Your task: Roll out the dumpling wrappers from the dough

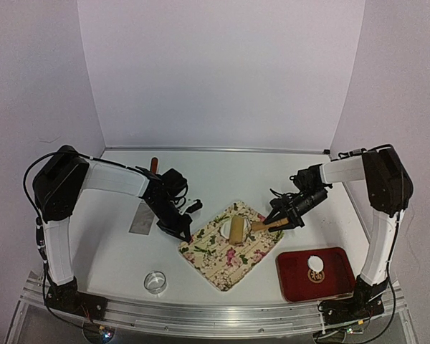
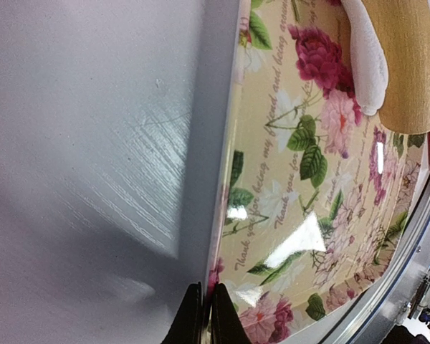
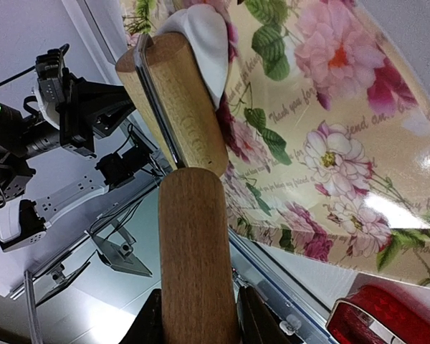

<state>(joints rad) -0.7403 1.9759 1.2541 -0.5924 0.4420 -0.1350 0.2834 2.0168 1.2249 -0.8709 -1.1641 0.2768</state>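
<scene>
A white lump of dough [image 1: 225,229] lies on the floral mat [image 1: 233,259], partly under the drum of a wooden roller [image 1: 238,230]. My right gripper [image 1: 282,219] is shut on the roller's handle [image 3: 197,251], which fills the gap between its fingers; the drum [image 3: 178,100] presses on the dough [image 3: 204,43]. My left gripper [image 2: 204,319] is shut on the mat's left edge [image 2: 226,215], the thin edge pinched between its fingertips. One round dumpling wrapper [image 1: 315,262] lies in the red tray [image 1: 294,283].
A small clear glass dish [image 1: 155,281] stands on the table near the front left. A flat metal scraper [image 1: 141,217] lies left of the left gripper. A brown-handled tool [image 1: 154,165] lies at the back. The red tray's corner [image 3: 387,319] shows beside the mat.
</scene>
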